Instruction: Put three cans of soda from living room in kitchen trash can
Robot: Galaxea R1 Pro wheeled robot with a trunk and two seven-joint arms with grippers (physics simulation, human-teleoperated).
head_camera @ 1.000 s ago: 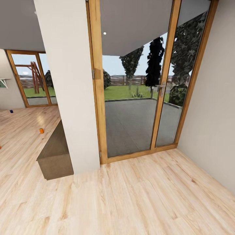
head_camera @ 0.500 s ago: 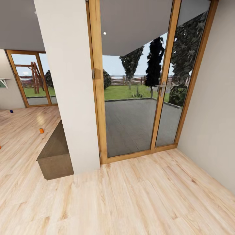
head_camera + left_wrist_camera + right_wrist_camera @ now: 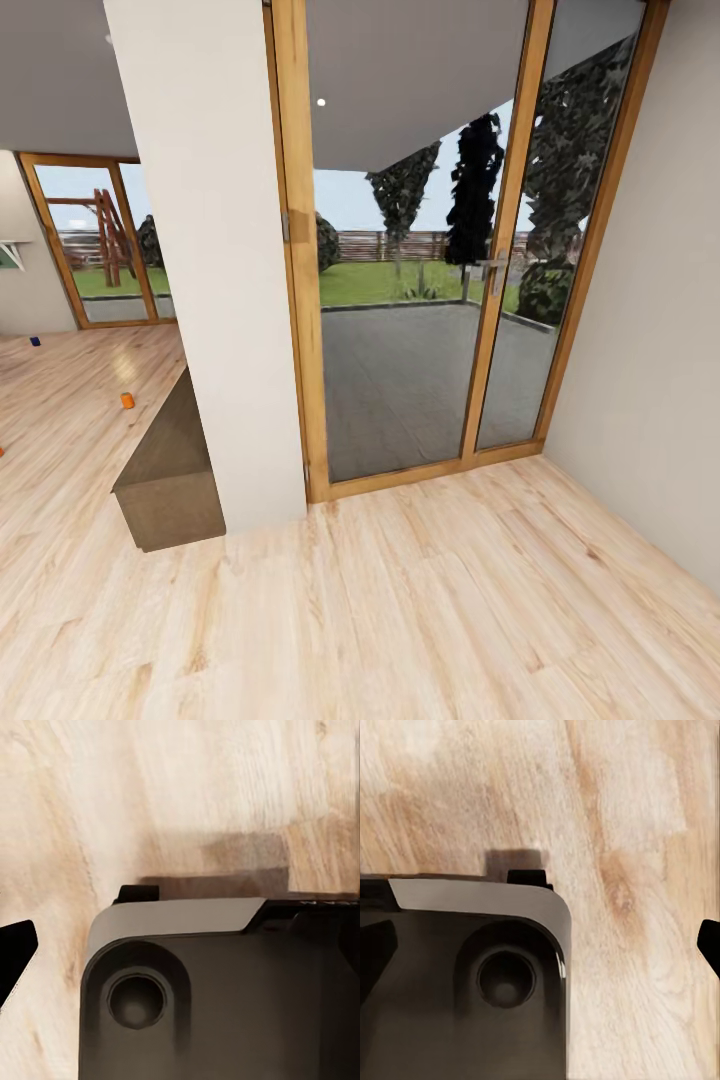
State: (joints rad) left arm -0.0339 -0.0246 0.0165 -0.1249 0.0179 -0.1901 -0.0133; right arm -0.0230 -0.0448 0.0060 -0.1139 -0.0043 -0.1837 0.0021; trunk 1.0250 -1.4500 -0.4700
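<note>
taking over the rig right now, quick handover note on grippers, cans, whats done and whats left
Grippers: the wrist views look down past dark robot bodywork at the wood floor; dark finger tips show at the edges, grippers look open and empty.
Cans: an orange can and a blue can sit on the floor of the room at far left, beyond the white pillar. An orange speck at the left edge may be the third.
Done: nothing binned as far as visible.
Left: fetch all three, find the trash can.

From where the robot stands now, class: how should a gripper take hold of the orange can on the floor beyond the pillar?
The orange can seems to stand upright on the wood floor, so probably grip its round side wall at mid-height, coming in level from the open floor side, away from the brown cabinet. It is too small to judge finer detail.
</note>
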